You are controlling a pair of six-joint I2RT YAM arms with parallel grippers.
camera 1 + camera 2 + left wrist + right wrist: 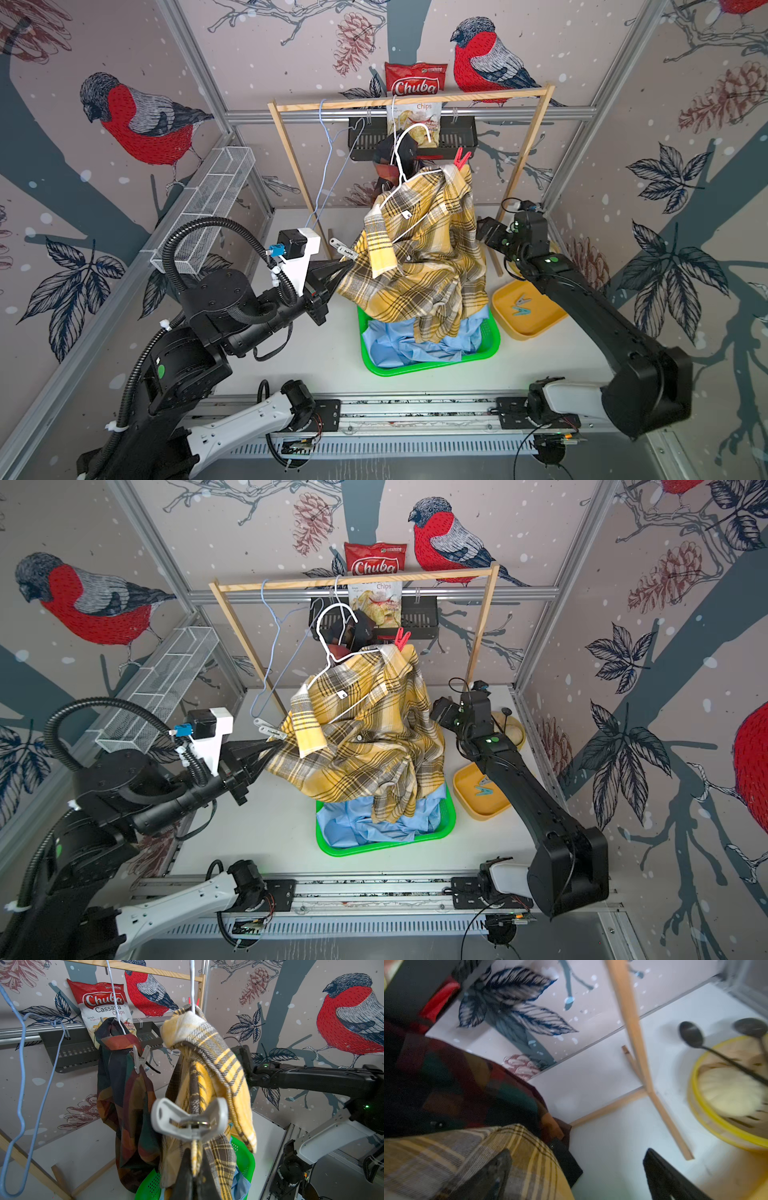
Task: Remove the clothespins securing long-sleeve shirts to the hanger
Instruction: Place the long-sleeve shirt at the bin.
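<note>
Clothespin (189, 1124) at mid-frame looks light and springy: we'd pinch its wings. Left claw (347, 264) clamps the plaid shirt (428, 257); right claw (577, 1153) gapes.

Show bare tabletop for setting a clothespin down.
Bare strip between green basket and front rail; another between basket and left arm. Crowded: yellow plaid shirt over the basket, yellow tray and right arm beside it.

The chips bag (104, 1008) reads "Chuba Cassava Chips"
</note>
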